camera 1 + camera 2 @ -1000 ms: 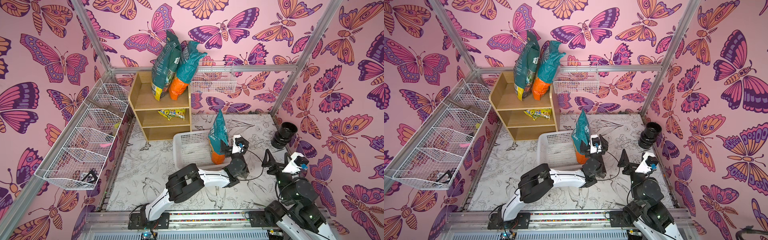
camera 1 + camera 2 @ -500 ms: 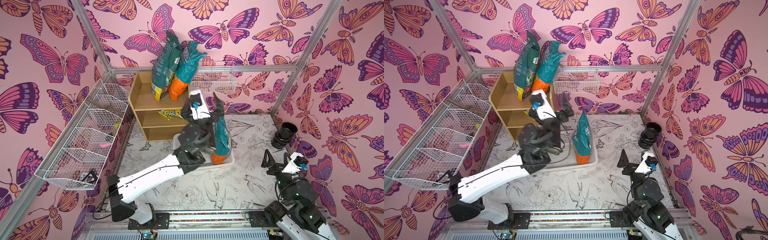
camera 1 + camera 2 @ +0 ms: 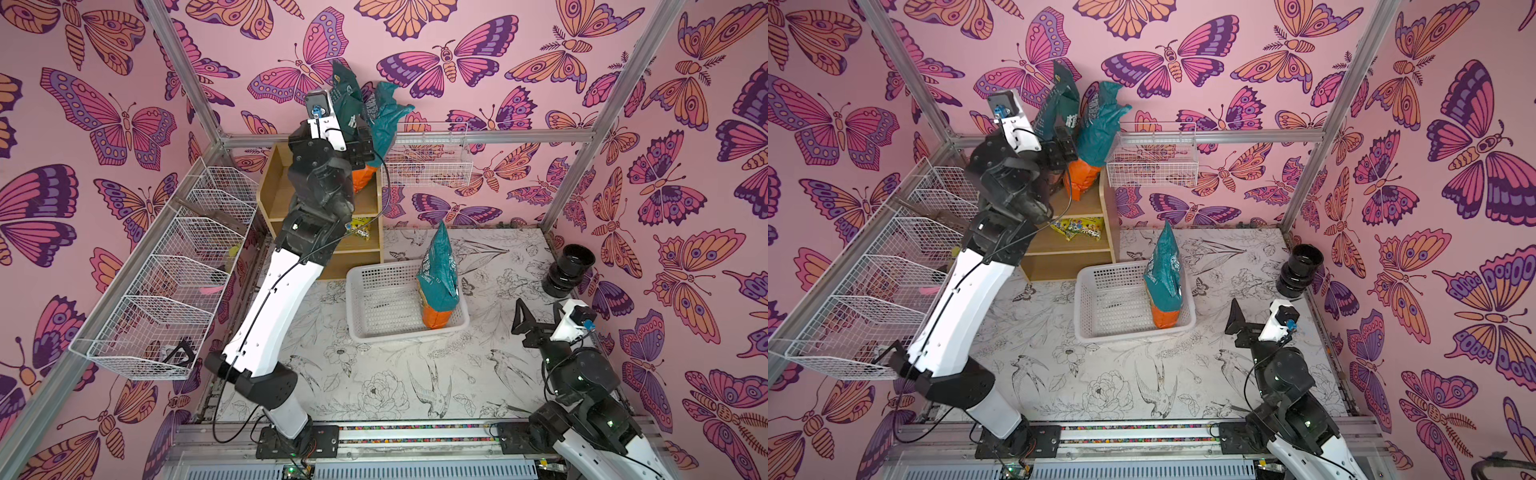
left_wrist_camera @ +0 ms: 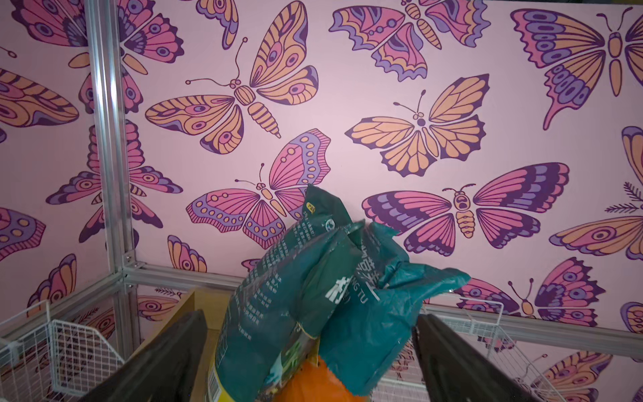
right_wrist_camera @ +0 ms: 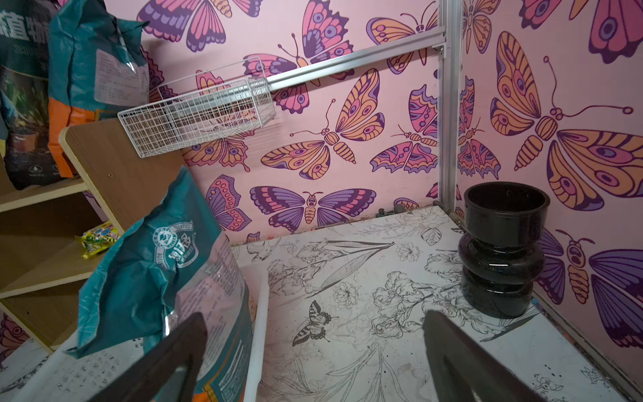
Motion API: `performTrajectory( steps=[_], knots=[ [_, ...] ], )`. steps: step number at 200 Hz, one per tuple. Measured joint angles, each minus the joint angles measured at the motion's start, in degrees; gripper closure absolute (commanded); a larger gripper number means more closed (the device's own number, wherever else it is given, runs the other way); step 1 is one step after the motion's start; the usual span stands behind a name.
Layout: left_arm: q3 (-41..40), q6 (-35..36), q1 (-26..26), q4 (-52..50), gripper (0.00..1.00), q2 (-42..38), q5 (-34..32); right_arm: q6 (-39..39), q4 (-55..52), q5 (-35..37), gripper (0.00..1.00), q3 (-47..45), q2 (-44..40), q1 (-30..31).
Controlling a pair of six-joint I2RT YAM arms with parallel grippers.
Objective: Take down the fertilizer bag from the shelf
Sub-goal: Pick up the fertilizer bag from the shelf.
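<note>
fingers (image 4: 156, 362) of left arm (image 3: 282, 299) spread beside shelf (image 3: 361, 262) bags (image 4: 278, 306)

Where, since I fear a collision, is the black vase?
In both top views the black vase stands by the right wall, beyond the right gripper.

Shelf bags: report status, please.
Left gripper open, flanking green bag and teal bag on shelf top, ungripped. Right gripper open, low. Bags lean together; wire basket close beside.
</note>
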Motion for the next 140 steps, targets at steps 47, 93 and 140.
performTrajectory(
  steps=[47,93,140],
  knots=[
    [22.16,3.56,5.11,-6.45,0.04,18.84,6.14,-0.11,2.45,-0.94,0.01,-0.55,2.38,0.00],
    [22.82,2.43,12.24,-4.92,0.15,24.70,12.15,-0.15,3.80,-1.75,0.01,-0.79,2.60,0.00],
    [23.23,4.24,14.45,1.75,0.60,27.80,13.79,-0.22,5.25,-2.12,0.01,-1.79,3.10,0.00]
  ],
)
